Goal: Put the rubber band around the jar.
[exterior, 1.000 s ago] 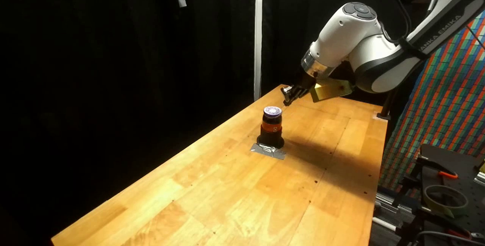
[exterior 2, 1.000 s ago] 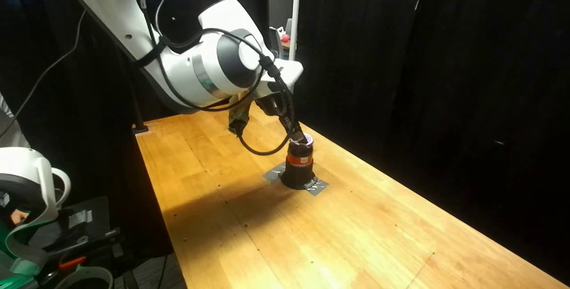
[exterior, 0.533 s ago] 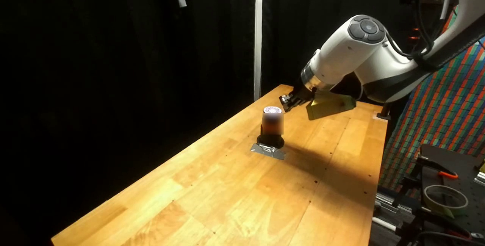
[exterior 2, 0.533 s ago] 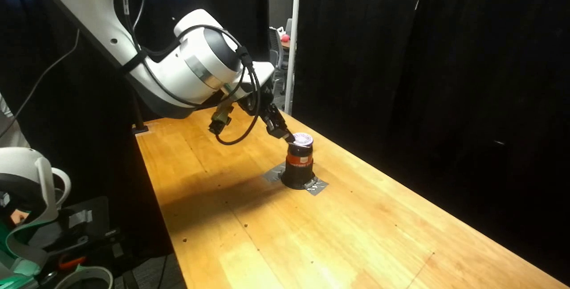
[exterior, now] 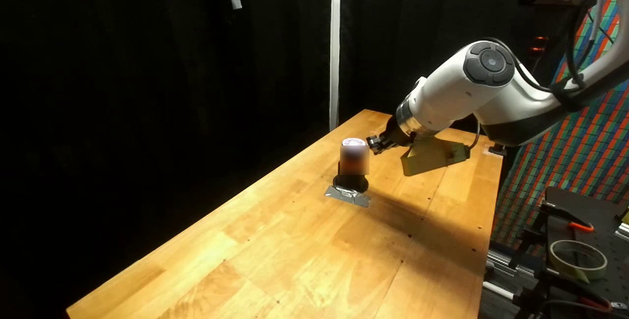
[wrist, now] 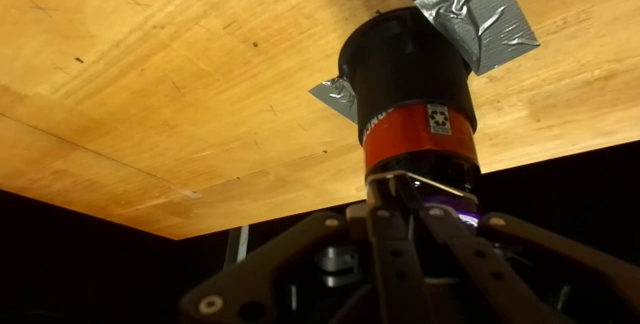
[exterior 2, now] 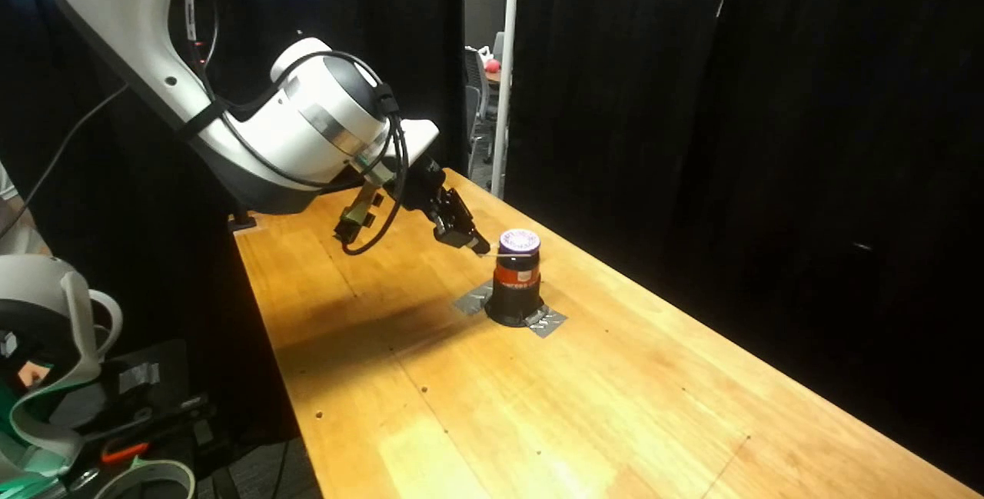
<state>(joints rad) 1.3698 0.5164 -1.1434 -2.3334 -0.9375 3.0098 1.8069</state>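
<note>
Drawing back and down from over the jar (exterior 2: 516,276), the fingers (exterior 2: 480,244) have come just beside its top, clenched on the band (wrist: 442,185), which now stretches from them to the jar. The jar stands upright in a black holder (wrist: 410,69) on the worktop (exterior 2: 653,376). Its far side is hidden, but the band seems hooked, so letting go could finish the task

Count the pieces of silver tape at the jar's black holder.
2. In an exterior view, the right piece lies at the front right of the black holder, the left piece at its left. More could be hidden under the holder.
</note>
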